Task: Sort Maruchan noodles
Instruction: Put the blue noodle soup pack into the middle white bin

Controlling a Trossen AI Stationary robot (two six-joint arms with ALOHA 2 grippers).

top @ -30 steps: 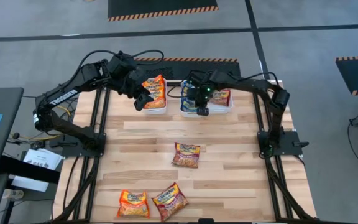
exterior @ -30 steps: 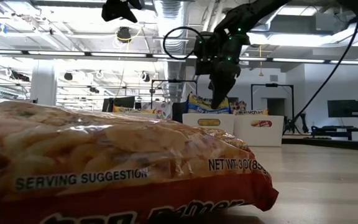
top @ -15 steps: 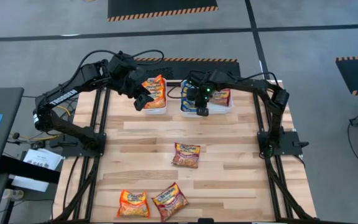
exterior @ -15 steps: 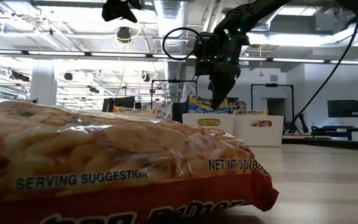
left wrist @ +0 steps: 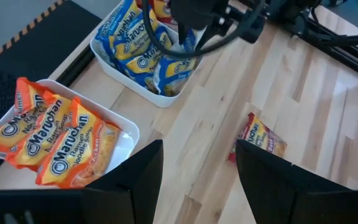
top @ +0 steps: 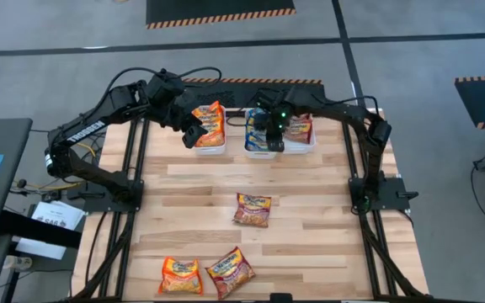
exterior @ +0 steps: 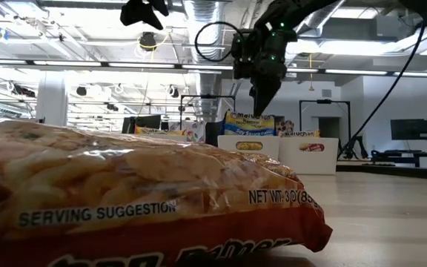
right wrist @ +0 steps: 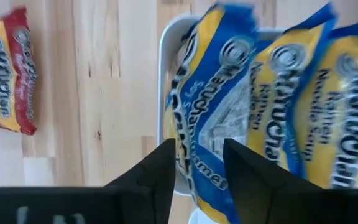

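Blue packets (right wrist: 278,93) are seen standing in the middle bin (top: 248,148), and the right gripper (top: 274,145) is held just above them, fingers parted, nothing gripped. Orange packets (left wrist: 55,140) are stacked in the left bin (left wrist: 126,134), over which the left gripper (top: 194,137) is poised, spread and empty. Three more packets are left on the wooden table (top: 310,202): a dark red one (top: 253,209) mid-table, an orange one (top: 180,276) and another dark red one (top: 230,270) at the near edge.

Table (top: 310,202) middle mostly bare; dark red packet (top: 253,209) only obstacle.
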